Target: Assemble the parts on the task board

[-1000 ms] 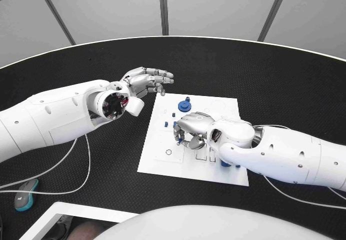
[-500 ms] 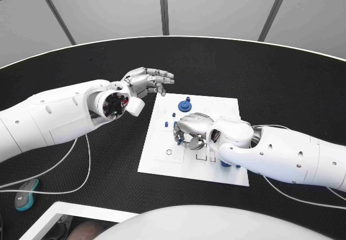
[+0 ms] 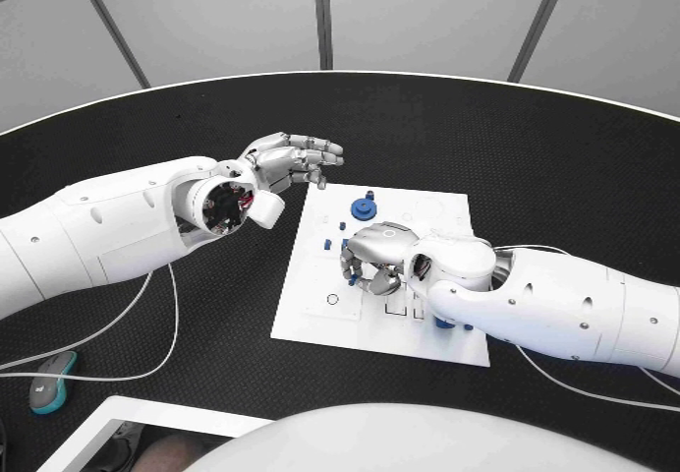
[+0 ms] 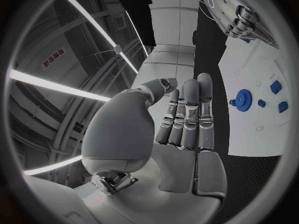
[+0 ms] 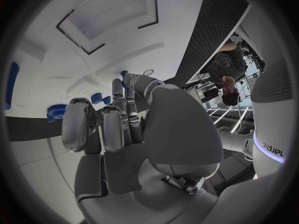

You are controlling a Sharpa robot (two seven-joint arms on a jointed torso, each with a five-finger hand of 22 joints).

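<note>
While right hand (image 3: 375, 258) hovers curled over task board (image 3: 436, 344) | blue gear (image 3: 363, 207) just beyond, unheld

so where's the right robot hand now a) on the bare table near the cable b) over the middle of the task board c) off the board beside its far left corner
b, the right robot hand is over the middle of the white task board, fingers curled down toward it.
</note>
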